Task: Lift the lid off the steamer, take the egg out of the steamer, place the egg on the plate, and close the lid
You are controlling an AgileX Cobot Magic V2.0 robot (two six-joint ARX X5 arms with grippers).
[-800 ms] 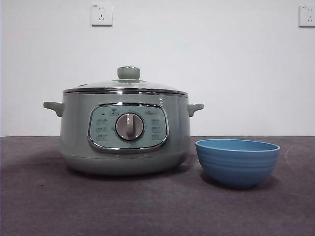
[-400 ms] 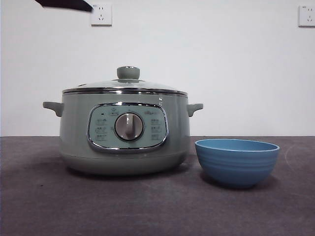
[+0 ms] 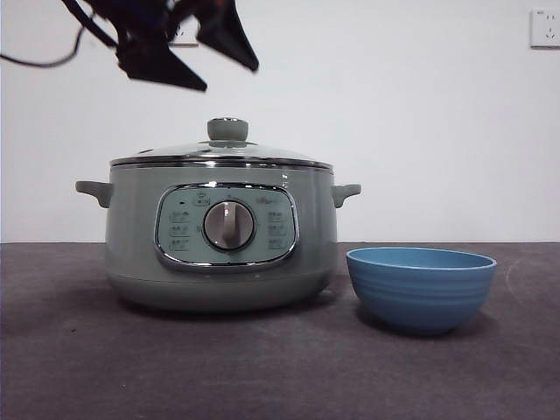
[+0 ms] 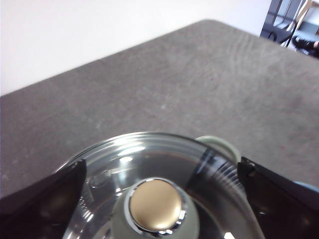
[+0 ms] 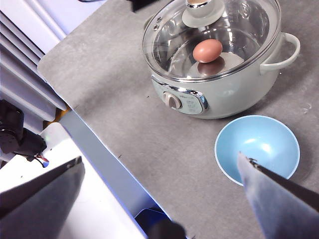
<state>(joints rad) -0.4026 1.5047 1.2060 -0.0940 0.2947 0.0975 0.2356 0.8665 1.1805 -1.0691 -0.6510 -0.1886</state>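
Lid [image 3: 222,154] sits closed on the steamer [image 3: 220,236], knob [image 3: 227,129] untouched. Through the glass in the right wrist view the egg [image 5: 208,50] lies inside on the steamer floor. Plate [image 3: 421,288] stands on the table [image 3: 79,367] just beside the steamer, at its 3 o'clock from the front, apart from it and with nothing in it.

Change: a second ago no arm showed above the pot; half a second ago only a black tip at the top edge. Now the left gripper [image 3: 201,66] hangs above the lid at roughly 11 o'clock of the knob, not touching. Jaws spread wide; its wrist view has the knob [image 4: 155,205] centred between them.

Read: this is the approach for the lid lift, step one, nothing done yet. Next it likely needs to drop straight down and close on the knob. Knob is small and smooth, so an off-centre pinch could slip.

Right gripper [image 5: 159,199] waits high and off to the side, looking down on the steamer and plate. Jaws apart, holding nothing.
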